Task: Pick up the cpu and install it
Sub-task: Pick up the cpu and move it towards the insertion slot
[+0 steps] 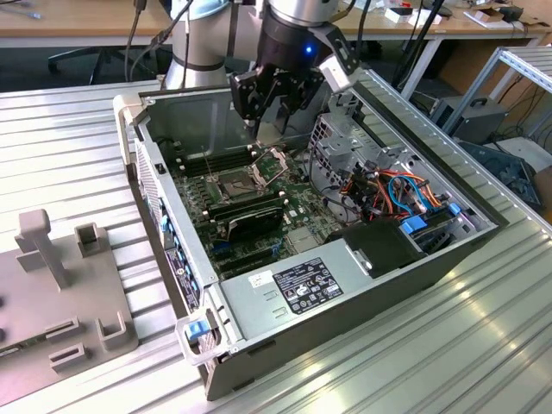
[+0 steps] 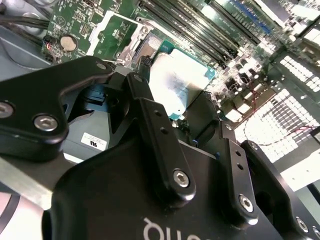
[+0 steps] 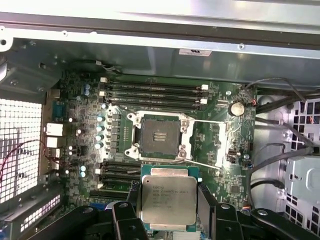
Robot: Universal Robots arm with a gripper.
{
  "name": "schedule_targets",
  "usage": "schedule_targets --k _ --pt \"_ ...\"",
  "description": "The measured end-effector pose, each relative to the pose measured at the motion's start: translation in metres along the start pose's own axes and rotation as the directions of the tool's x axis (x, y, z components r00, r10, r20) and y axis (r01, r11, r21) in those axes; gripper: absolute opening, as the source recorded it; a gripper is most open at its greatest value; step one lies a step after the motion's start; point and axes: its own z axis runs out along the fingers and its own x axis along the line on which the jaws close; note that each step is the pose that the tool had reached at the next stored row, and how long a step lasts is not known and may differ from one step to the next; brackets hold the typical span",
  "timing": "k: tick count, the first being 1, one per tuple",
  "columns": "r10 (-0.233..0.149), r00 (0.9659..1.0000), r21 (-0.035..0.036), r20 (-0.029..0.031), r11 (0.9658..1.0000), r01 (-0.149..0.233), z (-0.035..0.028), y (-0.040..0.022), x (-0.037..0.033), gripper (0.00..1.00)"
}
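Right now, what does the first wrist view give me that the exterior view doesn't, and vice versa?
First wrist view: cpu face-on, clamped in the gripper; socket open and empty; coin cell on the board.
Exterior view: whole case, power supply, grey fixture at the exterior view's left, arm above the case.
Both: gripper, socket, motherboard, RAM slots.

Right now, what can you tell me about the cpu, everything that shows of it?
The cpu is a small flat square chip with a dull silver-grey metal lid bearing fine print and a green edge around it. It sits roughly parallel to the board, lid towards the wrist cameras, clamped by two opposite edges between the black fingers of the gripper. It hangs above the green motherboard, short of the open, empty socket, not seated.
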Motion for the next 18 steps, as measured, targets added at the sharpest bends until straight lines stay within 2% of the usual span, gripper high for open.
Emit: schedule_targets --k 5,7,9,16,18 --pt "0.000 1.0000 0.0005 0.0000 1.0000 0.000 0.0085 0.0021 -0.0001 0.55" --pt "0.000 1.0000 0.0014 -0.0001 1.0000 0.000 0.0150 0.0046 0.0008 0.55" --pt "0.000 1.0000 0.0013 -0.0001 1.0000 0.000 0.0184 0.0071 0.0022 0.55" --pt "0.001 1.0000 0.0020 -0.0001 1.0000 -0.001 0.0210 0.0188 0.0056 0.55" --pt "0.005 1.0000 0.0019 -0.0001 1.0000 -0.005 0.0235 0.0208 0.0070 0.55"
